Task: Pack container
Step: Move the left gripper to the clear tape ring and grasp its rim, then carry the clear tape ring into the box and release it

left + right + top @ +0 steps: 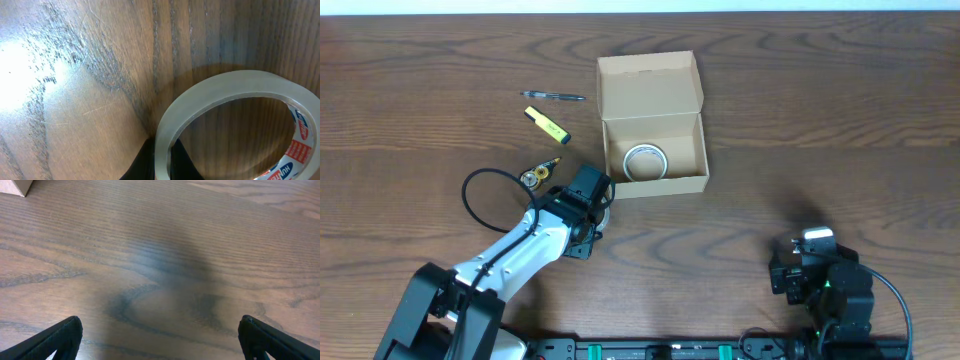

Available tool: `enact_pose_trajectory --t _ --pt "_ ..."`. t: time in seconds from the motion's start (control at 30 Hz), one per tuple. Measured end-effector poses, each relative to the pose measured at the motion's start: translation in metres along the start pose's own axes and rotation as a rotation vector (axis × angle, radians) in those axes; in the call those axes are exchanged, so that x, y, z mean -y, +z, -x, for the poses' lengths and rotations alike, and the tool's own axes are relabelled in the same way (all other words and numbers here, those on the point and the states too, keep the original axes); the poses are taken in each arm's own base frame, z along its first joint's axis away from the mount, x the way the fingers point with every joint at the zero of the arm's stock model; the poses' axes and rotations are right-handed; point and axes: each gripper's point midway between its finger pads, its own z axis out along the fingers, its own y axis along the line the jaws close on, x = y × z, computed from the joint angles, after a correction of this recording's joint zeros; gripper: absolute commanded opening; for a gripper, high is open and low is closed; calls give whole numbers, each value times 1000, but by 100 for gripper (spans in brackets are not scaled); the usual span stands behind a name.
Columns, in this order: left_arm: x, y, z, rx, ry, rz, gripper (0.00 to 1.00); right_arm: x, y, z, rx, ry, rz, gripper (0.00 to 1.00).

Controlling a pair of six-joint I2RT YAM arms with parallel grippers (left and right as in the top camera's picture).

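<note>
The container (pixel 650 85) is seen with its lid folded back, and a tape roll (pixel 645 161) is laid inside. The left gripper (pixel 595 205) is placed just beside its near left corner; the right gripper (pixel 788 272) is set well apart. A pen (pixel 555 96), a yellow marker (pixel 547 124) and a small brass-coloured item (pixel 538 172) are scattered on the table (pixel 800 120).

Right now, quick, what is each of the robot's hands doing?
Left hand: closed on the wall of a translucent round plastic tape roll.
Right hand: open, holding nothing.
</note>
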Motion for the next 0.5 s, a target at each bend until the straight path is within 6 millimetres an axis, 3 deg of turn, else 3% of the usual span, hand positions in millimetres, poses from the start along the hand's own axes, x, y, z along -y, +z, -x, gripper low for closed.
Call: enact_pose_trajectory --t 0.17,0.5 --pt "-8 -11 7 24 1 13 6 0 0 0 0 0 0 99" --pt "-9 -76 43 158 -16 -161 6 0 0 0 0 0 0 99"
